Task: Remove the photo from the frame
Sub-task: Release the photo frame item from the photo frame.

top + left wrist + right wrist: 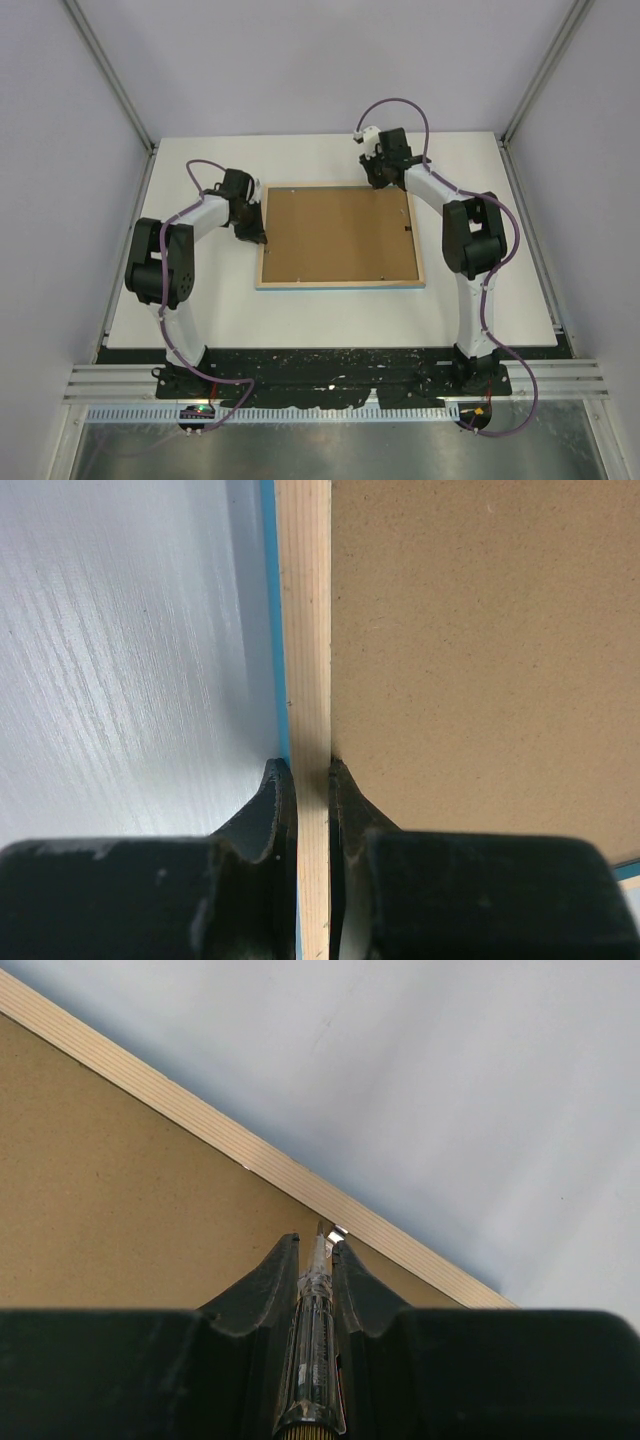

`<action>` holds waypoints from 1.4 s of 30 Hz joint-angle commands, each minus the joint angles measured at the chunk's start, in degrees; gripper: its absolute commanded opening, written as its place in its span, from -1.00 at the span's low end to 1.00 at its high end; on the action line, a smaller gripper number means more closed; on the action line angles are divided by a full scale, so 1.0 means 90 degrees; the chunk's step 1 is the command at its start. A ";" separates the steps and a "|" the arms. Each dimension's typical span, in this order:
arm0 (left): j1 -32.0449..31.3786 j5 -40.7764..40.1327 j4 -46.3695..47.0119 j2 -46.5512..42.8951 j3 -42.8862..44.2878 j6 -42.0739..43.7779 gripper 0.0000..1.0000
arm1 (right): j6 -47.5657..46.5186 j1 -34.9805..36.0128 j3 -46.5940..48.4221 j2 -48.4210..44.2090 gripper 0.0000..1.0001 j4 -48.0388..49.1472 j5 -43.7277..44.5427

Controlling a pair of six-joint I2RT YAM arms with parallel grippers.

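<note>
Left wrist view: left gripper (pixel 305 766) clamped on frame (pixel 304 630) rail, frame face-down mid-table. Right gripper (pixel 315 1242) pinches clear-handled tool (pixel 312 1330) at metal tab (pixel 337 1233). Photo hidden beneath backing board (pixel 480 660). Risk: tip slips, gouges board.

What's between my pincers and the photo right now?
The backing board fills the upturned back of the frame; no photo shows. The left pincer clamps the left rail. The right pincer holds a thin tool, its tip at a metal tab by the far rail.
</note>
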 commanded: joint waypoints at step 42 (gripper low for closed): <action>0.0084 0.0344 0.0028 0.0087 0.0155 0.0073 -1.00 | -0.0368 -0.0252 -0.0048 0.0025 -0.85 0.0004 0.0252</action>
